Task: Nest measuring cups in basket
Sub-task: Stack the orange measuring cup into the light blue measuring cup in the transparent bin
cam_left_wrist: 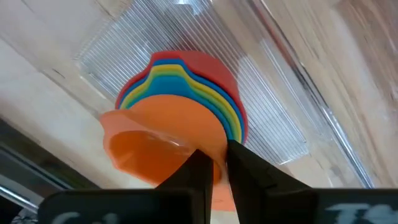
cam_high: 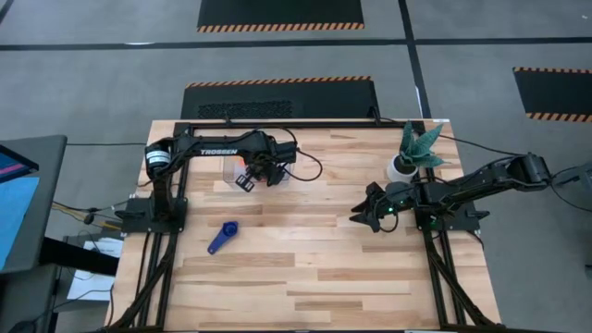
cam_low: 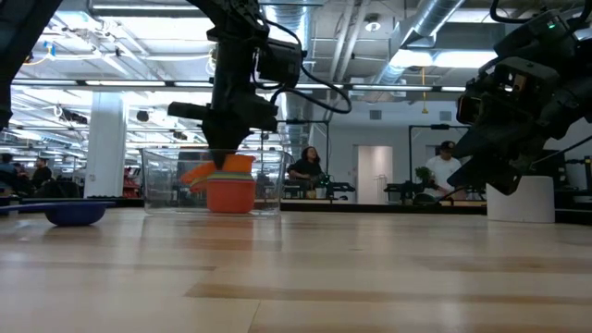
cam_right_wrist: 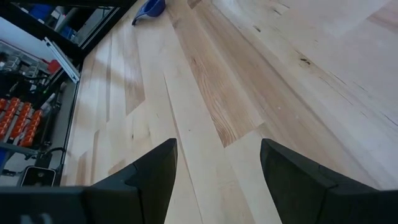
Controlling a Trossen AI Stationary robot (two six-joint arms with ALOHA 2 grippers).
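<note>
Orange plastic, the top scoop-shaped measuring cup (cam_left_wrist: 163,140) sits on a nested stack of red, yellow, green and blue cups (cam_left_wrist: 214,93) inside the clear ribbed plastic basket (cam_left_wrist: 273,127), which stands toward the far left part of the pale wooden desk (cam_high: 314,268). The left claw (cam_left_wrist: 216,163) hangs right over that stack with its dark fingers (cam_left_wrist: 249,174) nearly together, a narrow gap between them at the orange cup's handle; whether they are pinching it I cannot tell. A dark blue measuring cup (cam_high: 222,237) lies alone on the desk, well apart from the basket, nearer the front. The right claw (cam_right_wrist: 217,168) waits spread wide and empty above bare wood, near a white pot with a green plant (cam_high: 410,153).
</note>
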